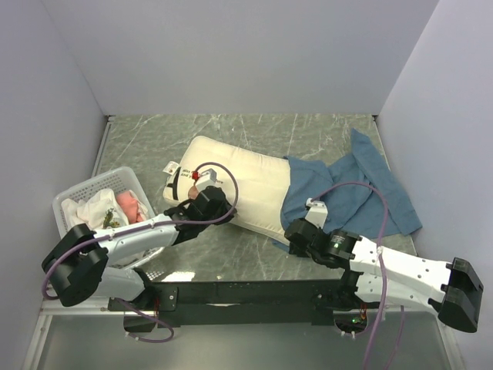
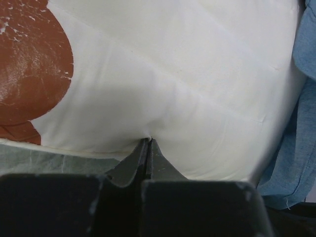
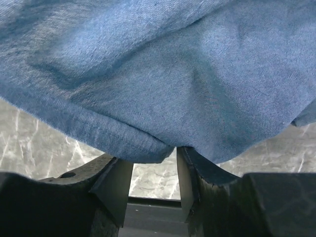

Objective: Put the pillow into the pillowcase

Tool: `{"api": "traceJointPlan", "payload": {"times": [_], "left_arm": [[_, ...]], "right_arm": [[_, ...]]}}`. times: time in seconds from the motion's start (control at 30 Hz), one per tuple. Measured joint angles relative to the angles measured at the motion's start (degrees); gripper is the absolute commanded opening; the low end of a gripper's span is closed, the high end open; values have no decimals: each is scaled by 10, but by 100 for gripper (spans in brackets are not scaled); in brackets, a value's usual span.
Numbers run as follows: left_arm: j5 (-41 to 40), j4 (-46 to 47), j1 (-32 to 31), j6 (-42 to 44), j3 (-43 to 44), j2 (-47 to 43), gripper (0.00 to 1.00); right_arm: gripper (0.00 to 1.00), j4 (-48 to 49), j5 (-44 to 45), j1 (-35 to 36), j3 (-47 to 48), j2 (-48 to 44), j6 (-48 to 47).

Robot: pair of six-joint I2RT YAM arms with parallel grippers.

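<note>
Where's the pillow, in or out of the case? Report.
Mostly out: the case covers one end of the pillow; the rest lies bare.

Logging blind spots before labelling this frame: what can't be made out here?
- Top external: pillow far end, covered by the pillowcase.
- Top external: bear print mostly hidden by left gripper; left wrist edge crops it.
- Right wrist: pillowcase drapes over right gripper; hold unclear.

Plain pale walls (image 1: 231,54) enclose a grey-green marbled tabletop (image 1: 231,131) (white veining), evenly lit.
</note>
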Motion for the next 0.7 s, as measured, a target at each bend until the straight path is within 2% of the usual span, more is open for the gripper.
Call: {"api": "traceJointPlan", "payload": {"times": [0.03, 0.07, 0.13, 0.3, 0.53, 0.7], "left_arm": [[-2, -2, 0, 0, 0, -2, 1], [-2, -3, 0, 0, 0, -5, 1], [-3, -5, 1, 0, 0, -9, 1], [-4, -7, 8, 2, 1, -11, 1], [-13, -6, 12, 3, 41, 28, 1], [-12, 10, 13, -1, 48, 58, 1]], "right_arm": [[43, 1, 1, 0, 0, 2, 5], [24, 2, 2, 0, 0, 5, 8], [0, 7, 5, 0, 0, 15, 15], [0, 7, -12, 9, 21, 57, 2], [0, 1, -60, 87, 163, 80, -39], [0, 11, -76, 76, 193, 108, -70]]}}
